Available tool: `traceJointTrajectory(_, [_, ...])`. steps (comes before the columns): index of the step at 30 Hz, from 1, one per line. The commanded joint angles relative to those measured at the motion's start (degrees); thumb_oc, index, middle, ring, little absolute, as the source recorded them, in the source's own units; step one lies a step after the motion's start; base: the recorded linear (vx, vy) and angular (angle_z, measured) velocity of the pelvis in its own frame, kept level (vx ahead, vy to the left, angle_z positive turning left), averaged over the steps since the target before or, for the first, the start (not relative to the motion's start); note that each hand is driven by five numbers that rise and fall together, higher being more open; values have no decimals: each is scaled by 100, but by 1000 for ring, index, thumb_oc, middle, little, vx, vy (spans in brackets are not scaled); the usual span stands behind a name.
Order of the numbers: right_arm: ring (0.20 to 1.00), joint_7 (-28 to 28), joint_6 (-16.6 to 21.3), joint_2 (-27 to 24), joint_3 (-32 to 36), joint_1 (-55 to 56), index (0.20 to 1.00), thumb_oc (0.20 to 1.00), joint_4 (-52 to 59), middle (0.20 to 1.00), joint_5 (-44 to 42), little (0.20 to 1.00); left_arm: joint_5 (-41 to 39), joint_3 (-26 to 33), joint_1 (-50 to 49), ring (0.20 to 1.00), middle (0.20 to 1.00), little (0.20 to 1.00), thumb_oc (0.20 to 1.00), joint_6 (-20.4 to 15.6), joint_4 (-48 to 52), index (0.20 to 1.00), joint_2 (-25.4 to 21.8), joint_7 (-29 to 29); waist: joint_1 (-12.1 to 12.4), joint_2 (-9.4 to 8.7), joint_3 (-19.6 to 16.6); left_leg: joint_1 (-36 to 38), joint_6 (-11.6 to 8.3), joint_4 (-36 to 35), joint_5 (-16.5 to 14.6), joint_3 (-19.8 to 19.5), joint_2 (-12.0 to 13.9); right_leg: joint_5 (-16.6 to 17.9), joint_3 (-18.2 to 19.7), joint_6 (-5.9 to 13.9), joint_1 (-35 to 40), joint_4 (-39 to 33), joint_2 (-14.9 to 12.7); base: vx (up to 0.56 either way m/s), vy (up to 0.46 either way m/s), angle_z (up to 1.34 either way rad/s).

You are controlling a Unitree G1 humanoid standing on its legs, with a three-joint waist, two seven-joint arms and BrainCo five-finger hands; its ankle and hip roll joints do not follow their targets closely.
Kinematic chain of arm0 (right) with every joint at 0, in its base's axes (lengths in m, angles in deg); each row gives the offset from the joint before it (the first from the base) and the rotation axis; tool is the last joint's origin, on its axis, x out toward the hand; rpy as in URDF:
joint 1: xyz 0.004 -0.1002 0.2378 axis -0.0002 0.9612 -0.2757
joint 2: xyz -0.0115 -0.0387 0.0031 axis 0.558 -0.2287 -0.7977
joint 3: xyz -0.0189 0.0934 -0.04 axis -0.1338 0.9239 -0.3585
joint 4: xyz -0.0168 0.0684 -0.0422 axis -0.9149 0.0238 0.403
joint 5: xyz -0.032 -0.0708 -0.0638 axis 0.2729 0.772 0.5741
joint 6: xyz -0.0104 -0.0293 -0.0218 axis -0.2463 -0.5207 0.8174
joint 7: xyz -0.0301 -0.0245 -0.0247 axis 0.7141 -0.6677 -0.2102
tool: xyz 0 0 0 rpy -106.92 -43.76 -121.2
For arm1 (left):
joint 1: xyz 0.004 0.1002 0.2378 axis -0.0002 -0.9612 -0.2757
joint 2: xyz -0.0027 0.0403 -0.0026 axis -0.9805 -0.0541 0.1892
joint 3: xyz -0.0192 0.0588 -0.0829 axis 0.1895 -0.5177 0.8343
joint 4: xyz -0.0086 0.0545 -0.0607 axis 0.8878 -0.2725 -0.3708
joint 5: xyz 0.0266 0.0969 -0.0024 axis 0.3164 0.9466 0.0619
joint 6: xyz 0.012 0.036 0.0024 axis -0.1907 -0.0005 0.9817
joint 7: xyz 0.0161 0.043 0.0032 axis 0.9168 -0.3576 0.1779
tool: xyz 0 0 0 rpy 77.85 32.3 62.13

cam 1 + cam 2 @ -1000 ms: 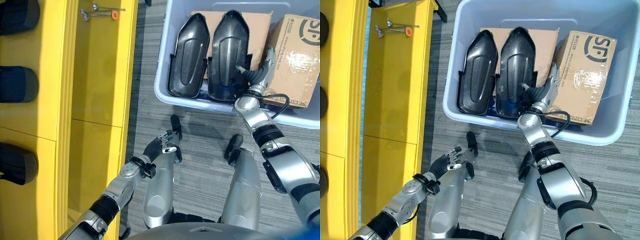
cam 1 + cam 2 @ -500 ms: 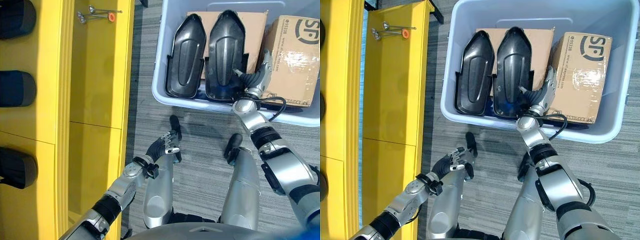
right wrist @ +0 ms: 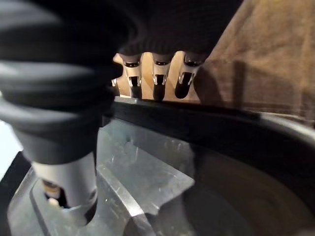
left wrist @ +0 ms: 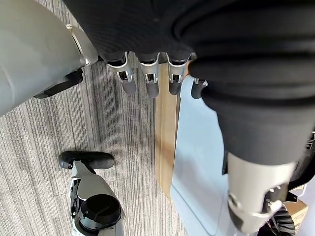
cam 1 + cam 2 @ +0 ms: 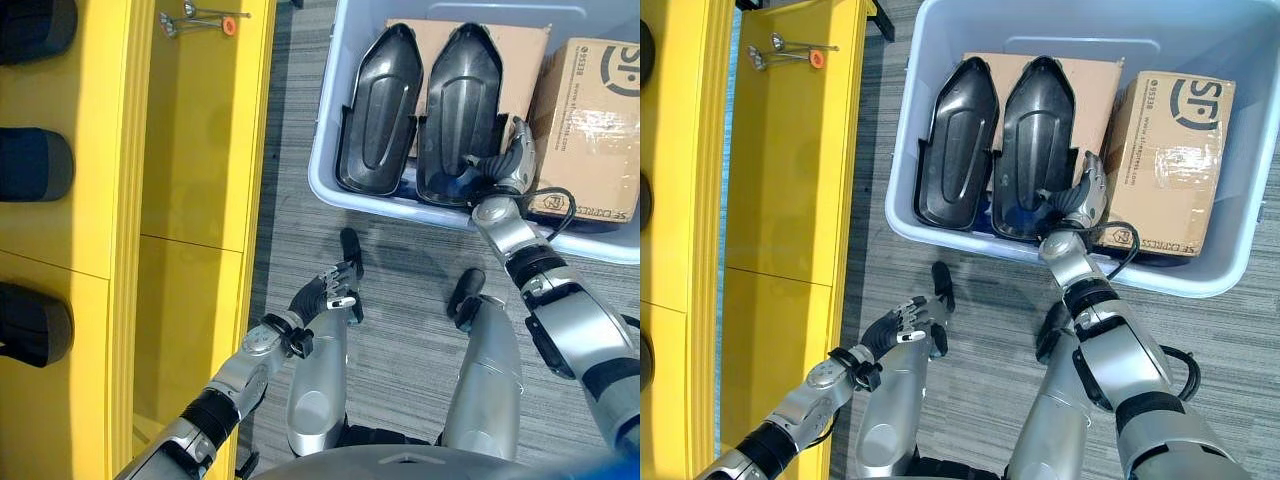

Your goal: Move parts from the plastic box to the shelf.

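Two black moulded parts stand side by side in the pale blue plastic box: the left part and the right part. My right hand is at the near right edge of the right part. In the right wrist view its fingers reach behind the part's rim and its thumb lies inside the shell, but the hand is not yet shut on that edge. My left hand hangs open over the carpet, between the yellow shelf and the box, holding nothing.
A taped cardboard carton fills the right of the box, close to my right hand. Flat cardboard lies under the parts. Dark parts sit in the shelf's left bays. Small metal pieces with an orange disc lie at its far end.
My right hand has come down from beside the carton and sits open at the near edge of the right black part. The left hand has stayed where it was.
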Motion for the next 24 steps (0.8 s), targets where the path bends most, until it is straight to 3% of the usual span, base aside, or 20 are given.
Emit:
traceJointTrajectory(1, [1000, -169, -315, -133, -143, 243, 1000, 1000, -186, 1000, 9, 1000, 162, -45, 142, 1000, 1000, 1000, 1000, -154, 49, 1000, -52, -82, 112, 117, 88, -146, -107, 894, -1036, -81, -38, 369, -347, 125, -44, -194, 80, 0, 0, 0])
traceJointTrajectory(4, [1000, -74, -385, -101, -108, 252, 1000, 1000, -305, 1000, -180, 1000, 185, -46, 157, 1000, 1000, 1000, 1000, -142, 59, 1000, -38, -55, 119, 106, 88, -164, -101, 898, -1039, -91, -32, 367, -350, 119, -51, -197, 85, 0, 0, 0])
traceJointTrajectory(5, [928, -26, -416, -86, -107, 247, 928, 928, -367, 928, -175, 928, 180, -42, 167, 1000, 1000, 1000, 1000, -133, 55, 1000, -39, -51, 124, 107, 88, -167, -102, 898, -1037, -88, -30, 367, -355, 117, -52, -195, 84, 0, 0, 0])
traceJointTrajectory(6, [925, 19, -487, -72, -108, 232, 925, 925, -410, 925, -184, 925, 175, -47, 179, 1000, 1000, 1000, 1000, -127, 55, 1000, -48, -41, 131, 105, 88, -179, -103, 908, -1040, -99, -32, 366, -359, 118, -56, -190, 83, 0, 0, 0])
traceJointTrajectory(7, [442, 211, -635, -59, -127, 244, 442, 442, -502, 442, -99, 442, 177, -31, 200, 1000, 1000, 1000, 1000, -92, 61, 1000, -66, -61, 141, 100, 88, -198, -102, 923, -1040, -106, -31, 370, -366, 119, -67, -179, 77, 0, 0, 0])
traceJointTrajectory(8, [391, 255, -695, -54, -141, 241, 391, 391, -521, 391, -48, 391, 183, -29, 207, 1000, 1000, 1000, 1000, -79, 63, 1000, -71, -64, 146, 98, 88, -204, -101, 928, -1041, -112, -31, 369, -368, 120, -72, -173, 75, 0, 0, 0])
traceJointTrajectory(9, [200, 380, -858, -44, -171, 218, 200, 200, -574, 200, 46, 200, 187, -25, 223, 1000, 1000, 1000, 1000, -55, 68, 1000, -75, -61, 156, 95, 88, -213, -100, 930, -1042, -123, -32, 367, -375, 120, -73, -173, 75, 0, 0, 0])
traceJointTrajectory(12, [200, 679, -1207, -39, -275, 205, 200, 200, -746, 200, 17, 200, 201, -24, 230, 1000, 1000, 1000, 1000, -41, 54, 1000, -84, -73, 188, 97, 88, -249, -102, 957, -1043, -144, -34, 362, -393, 121, -89, -154, 63, 0, 0, 0])
traceJointTrajectory(15, [200, 814, -1493, -5, -265, 200, 200, 200, -1046, 200, -622, 200, 206, -35, 244, 1000, 1000, 1000, 1000, -55, 15, 1000, -87, -88, 232, 104, 88, -305, -102, 992, -1039, -163, -23, 357, -415, 117, -132, -100, 38, 8, -7, 3])
traceJointTrajectory(20, [200, 710, -1667, -25, -63, 141, 200, 200, -1405, 200, -786, 200, 160, -87, 298, 1000, 1000, 1000, 1000, 95, -36, 1000, -25, -99, 268, 145, 88, -433, -89, 1047, -1055, -174, -32, 343, -441, 120, -255, -18, 1, 9, 7, 5])
traceJointTrajectory(24, [200, 741, -1759, -93, -18, 68, 200, 200, -1601, 200, -522, 200, 179, -202, 331, 1000, 1000, 1000, 1000, -6, -165, 1000, 74, 89, 292, 205, 88, -702, -91, 1125, -1054, -201, -48, 322, -454, 119, -503, 108, -31, 1, 12, 3])
